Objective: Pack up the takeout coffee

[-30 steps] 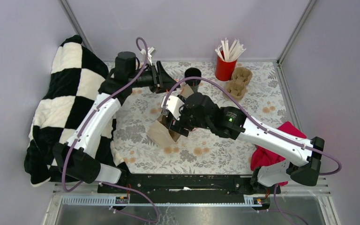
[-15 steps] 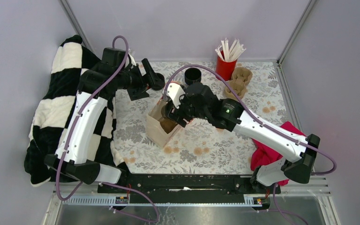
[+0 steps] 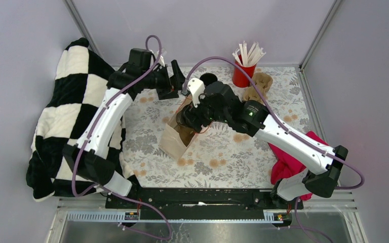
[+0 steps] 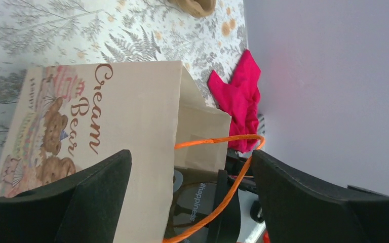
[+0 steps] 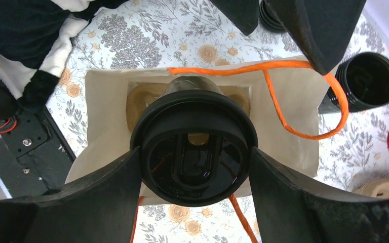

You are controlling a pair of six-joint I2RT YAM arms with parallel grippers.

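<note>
Right wrist view: the coffee is clamped at its lid between the jaws of the right gripper and is held over the open mouth of the bag. The bag is stood near the middle of the table. The left gripper is spread wide beside the bag, toward the far edge.
</note>
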